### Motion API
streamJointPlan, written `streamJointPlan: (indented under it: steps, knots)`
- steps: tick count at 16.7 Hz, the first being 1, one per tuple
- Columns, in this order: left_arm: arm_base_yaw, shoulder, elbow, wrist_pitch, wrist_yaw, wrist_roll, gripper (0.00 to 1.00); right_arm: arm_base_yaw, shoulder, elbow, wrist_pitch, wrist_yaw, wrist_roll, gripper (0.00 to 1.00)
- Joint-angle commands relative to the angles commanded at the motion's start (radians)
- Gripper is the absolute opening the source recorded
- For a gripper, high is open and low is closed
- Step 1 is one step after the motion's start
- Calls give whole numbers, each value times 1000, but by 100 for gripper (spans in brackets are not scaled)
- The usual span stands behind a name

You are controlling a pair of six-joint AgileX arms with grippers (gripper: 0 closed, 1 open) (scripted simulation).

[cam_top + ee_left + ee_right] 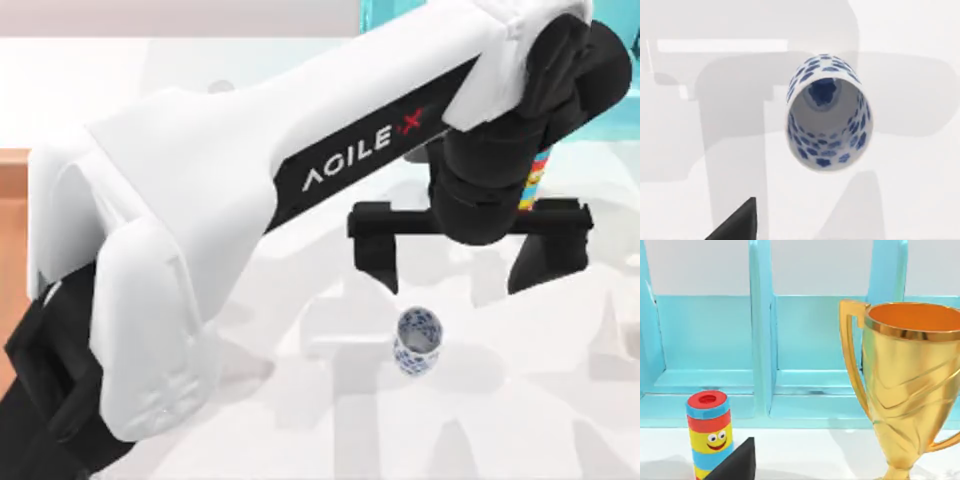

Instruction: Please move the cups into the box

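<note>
A white cup with a blue floral pattern (417, 341) stands upright on the white table, and the left wrist view looks down into its mouth (826, 117). My left gripper (455, 285) hangs open just beyond the cup, its two black fingers spread wide and holding nothing. One finger (737, 222) shows at the edge of the left wrist view. A strip of the light-brown box (10, 260) shows at the table's far left edge. A dark fingertip (737, 462) of my right gripper shows in the right wrist view, spread like the left one, facing the shelf.
A turquoise shelf frame (760, 340) stands along the back of the table. In front of it are a rainbow-striped cylinder with a smiling face (710, 432) and a tall gold trophy (910, 390). The cylinder (535, 185) peeks out beside my left wrist.
</note>
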Motion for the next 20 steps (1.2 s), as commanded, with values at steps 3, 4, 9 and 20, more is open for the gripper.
streamJointPlan:
  steps: [3,4,9,20]
  knots:
    - [1,-7,-103,100,0,2,100,0,0,0,0,0,0,100]
    - [1,-10,-156,148,0,2,100,0,0,0,0,0,0,100]
    - [0,-17,-389,372,0,1,100,0,0,0,0,0,0,100]
    - [0,-17,-416,399,0,0,55,0,0,0,0,0,0,100]
